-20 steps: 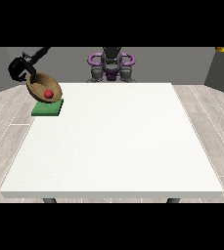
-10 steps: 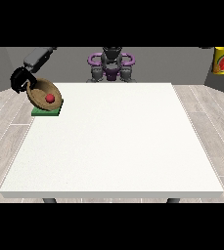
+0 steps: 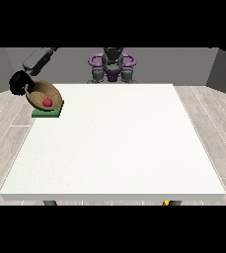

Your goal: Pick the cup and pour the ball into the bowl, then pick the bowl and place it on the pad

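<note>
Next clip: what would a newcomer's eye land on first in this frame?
Most striking is the wooden bowl at the table's far corner on the view's left, tilted, with a red ball inside, held by the black hand at the view's left. Under it lies a green pad at the edge of the white table, and the robot's purple-ringed torso sits at the far side.

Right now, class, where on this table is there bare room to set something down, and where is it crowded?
Nearly the whole white table is bare, from the green pad rightward and towards the camera. Only the far corner at the view's left is crowded: bowl, red ball, hand.
</note>
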Robot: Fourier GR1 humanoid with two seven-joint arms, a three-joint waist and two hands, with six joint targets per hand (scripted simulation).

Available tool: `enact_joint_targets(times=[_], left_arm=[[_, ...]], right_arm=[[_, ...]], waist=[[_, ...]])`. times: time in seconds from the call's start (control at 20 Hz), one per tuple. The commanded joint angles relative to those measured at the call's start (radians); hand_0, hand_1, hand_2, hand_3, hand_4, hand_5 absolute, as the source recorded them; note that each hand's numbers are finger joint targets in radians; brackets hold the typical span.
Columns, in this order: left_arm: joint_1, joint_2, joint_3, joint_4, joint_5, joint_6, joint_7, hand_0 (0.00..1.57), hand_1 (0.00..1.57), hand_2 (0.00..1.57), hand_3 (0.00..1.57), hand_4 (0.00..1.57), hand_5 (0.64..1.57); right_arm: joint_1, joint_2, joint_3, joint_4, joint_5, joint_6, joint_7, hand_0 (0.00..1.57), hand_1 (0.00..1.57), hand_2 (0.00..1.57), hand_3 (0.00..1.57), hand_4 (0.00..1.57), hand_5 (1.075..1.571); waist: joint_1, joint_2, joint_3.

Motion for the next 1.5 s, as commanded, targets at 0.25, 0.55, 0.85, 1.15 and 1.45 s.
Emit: enact_joint_targets(times=[0.25,0.55,0.85,1.15,1.45], left_arm=[[-0.001,0.032,0.005,0.034,0.012,-0.001,-0.018,0.00,0.00,0.00,0.00,1.19,1.561],[0.007,0.012,-0.011,0.040,-0.013,0.009,-0.087,0.00,0.00,0.00,0.00,1.19,1.564],[0.015,0.065,0.014,0.058,0.030,-0.039,-0.065,0.00,0.00,0.00,0.00,1.19,1.567],[0.001,0.071,-0.006,0.024,0.029,-0.019,-0.031,0.00,0.00,0.00,0.00,1.21,1.569],[0.046,-0.020,-0.073,0.013,-0.009,0.038,0.013,0.00,0.00,0.00,0.00,1.19,1.569]], right_arm=[[-0.037,-0.010,0.000,0.065,0.025,-0.084,-0.036,1.51,1.51,1.41,0.82,0.00,1.552],[-0.113,0.057,0.000,0.060,0.003,-0.151,-0.035,1.45,1.45,1.38,0.75,0.00,1.540],[-0.102,-0.032,0.003,0.116,0.025,-0.103,-0.076,0.93,0.93,1.10,1.04,0.16,1.509],[-0.118,-0.026,0.074,0.137,0.076,-0.047,-0.062,0.00,0.00,0.00,0.00,0.00,1.407],[-0.165,-0.101,0.118,0.107,0.098,0.022,0.096,0.00,0.00,0.00,0.00,0.20,1.375]], waist=[[-0.011,0.020,0.0066],[0.014,0.037,0.0065],[0.029,0.060,0.0069],[0.043,0.044,0.0074],[-0.010,-0.129,0.0055]])
